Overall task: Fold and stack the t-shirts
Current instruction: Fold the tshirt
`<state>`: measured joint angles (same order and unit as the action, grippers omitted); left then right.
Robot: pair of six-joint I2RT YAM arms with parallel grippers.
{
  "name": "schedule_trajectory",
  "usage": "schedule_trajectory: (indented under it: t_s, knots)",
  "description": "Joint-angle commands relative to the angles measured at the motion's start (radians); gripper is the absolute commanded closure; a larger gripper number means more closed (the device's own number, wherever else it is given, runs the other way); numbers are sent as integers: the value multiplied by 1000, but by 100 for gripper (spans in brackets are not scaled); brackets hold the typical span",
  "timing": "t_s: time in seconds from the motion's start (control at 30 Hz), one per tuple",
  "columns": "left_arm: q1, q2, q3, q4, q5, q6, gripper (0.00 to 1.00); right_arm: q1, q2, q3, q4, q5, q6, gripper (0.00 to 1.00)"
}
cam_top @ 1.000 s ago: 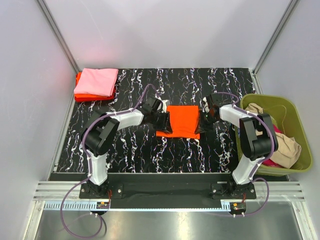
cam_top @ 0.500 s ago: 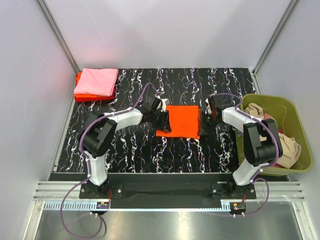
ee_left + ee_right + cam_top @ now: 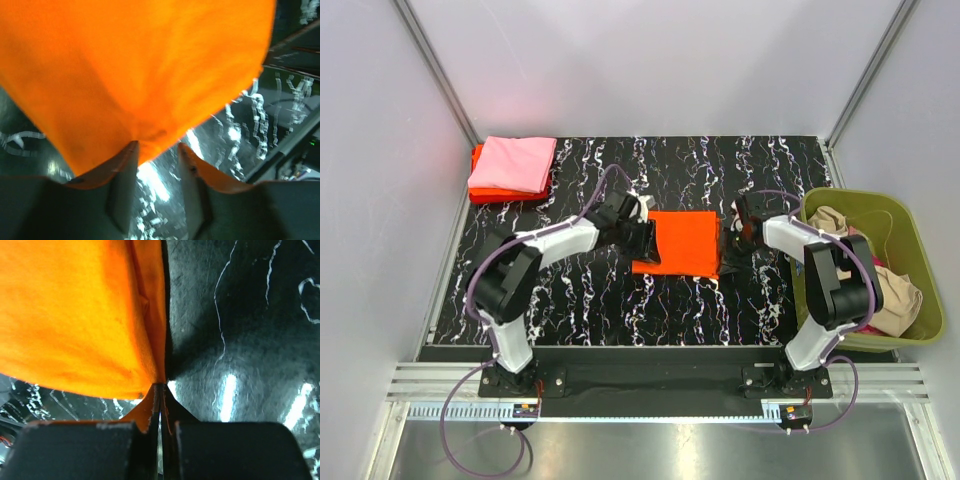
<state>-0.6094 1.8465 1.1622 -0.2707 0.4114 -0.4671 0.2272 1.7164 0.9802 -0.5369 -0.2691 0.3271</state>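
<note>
Shirt: bright orange cloth t-shirt [image 3: 685, 240], folded to a near-square, flat on black marbled tabletop [image 3: 720, 160], mid-table
L gripper [image 3: 645, 240]: at shirt's left edge, fingers apart, cloth edge at tips, not pinched
R gripper [image 3: 728, 240]: at right edge, clenched tight at hem corner; can't tell if cloth is nipped
Key relation: shirt lies btwn both grippers; no clear long axis
Stack: folded pink shirt [image 3: 512, 163] on red-orange one [image 3: 480, 192], far left; L arm nearer, prob. the one to carry
Look: smooth, few creases
</note>
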Motion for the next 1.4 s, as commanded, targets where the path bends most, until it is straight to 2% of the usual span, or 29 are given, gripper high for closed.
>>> schedule_trajectory:
  t_s: [0.0,0.13,0.17,0.2,0.27,0.33,0.4,0.53,0.7,0.9,1.0,1.07,1.17,1.27,1.3,1.37]
  knots:
    - [7,-127,74,-51,-20,27,56,-2,-84,11,-8,27,12,98]
    - [80,-135,120,-75,53,39,57,-3,-123,54,-18,2,30,72]
    - [97,-129,125,-74,58,45,57,-9,-106,69,-20,1,27,56]
    - [112,-119,137,-76,67,50,57,-12,-89,104,-20,1,27,51]
    - [173,-61,160,-78,90,70,56,-44,-36,159,-6,-34,3,47]
    - [198,-17,189,-91,109,83,56,-74,14,205,-9,-67,-16,46]
    - [221,41,229,-107,113,96,48,-107,84,273,-5,-117,-36,46]
    - [229,115,278,-107,87,113,46,-135,234,386,-15,-173,-65,46]
    - [232,213,336,-99,64,125,45,-138,319,474,-15,-147,-80,45]
    - [234,247,320,-45,73,111,41,-141,405,537,-3,-191,-117,48]
    - [235,250,315,-25,82,102,40,-146,445,558,-3,-194,-120,61]
    - [238,252,312,-15,96,96,39,-147,465,571,0,-202,-123,76]
    - [238,263,310,-10,87,91,39,-146,480,584,3,-206,-126,83]
    - [241,272,289,-9,67,85,39,-146,471,583,5,-206,-114,79]
    - [241,269,281,1,67,78,39,-147,460,580,6,-206,-109,67]
    - [240,269,265,24,76,68,39,-146,419,566,6,-214,-99,60]
